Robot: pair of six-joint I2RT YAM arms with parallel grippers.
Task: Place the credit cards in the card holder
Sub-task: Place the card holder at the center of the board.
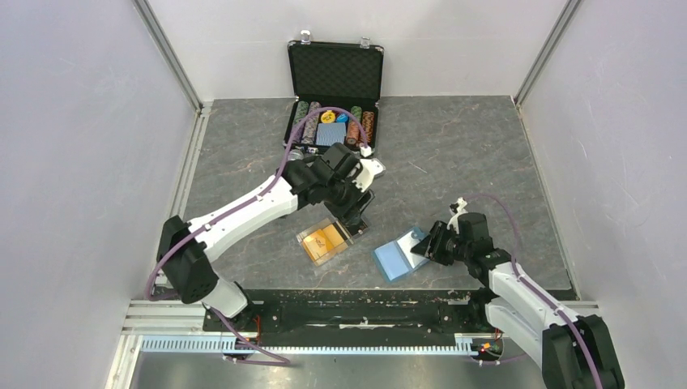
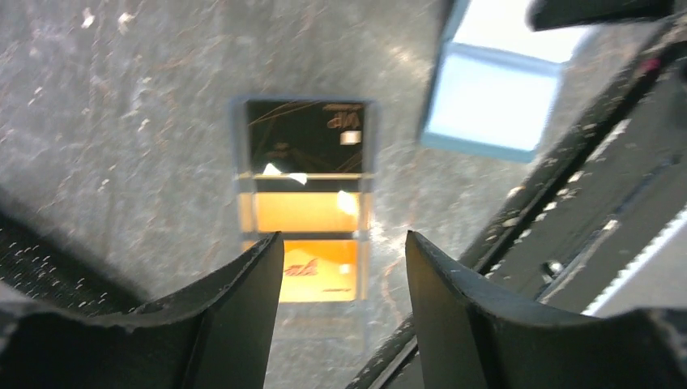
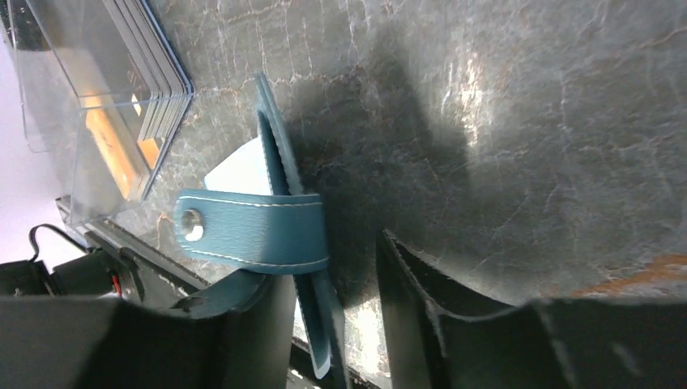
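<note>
The orange-yellow credit cards (image 1: 324, 241) lie in a clear plastic box (image 1: 306, 237) with a black card at one end at the table's middle front. They also show in the left wrist view (image 2: 304, 212). My left gripper (image 1: 356, 219) hovers over the box's far right corner, open and empty (image 2: 340, 237). The teal-blue card holder (image 1: 393, 261) lies right of the box. My right gripper (image 1: 425, 243) is at its right edge. In the right wrist view its open jaws (image 3: 328, 259) straddle the holder's raised flap (image 3: 324, 332), with the snap tab (image 3: 251, 231) folded over my left finger.
A black chip case (image 1: 336, 73) stands open at the back, holding poker chips (image 1: 356, 130) and a blue-grey deck (image 1: 330, 134). Grey walls enclose the table on three sides. A black rail (image 1: 364, 312) runs along the near edge. The clear box (image 3: 73, 105) shows left of the holder.
</note>
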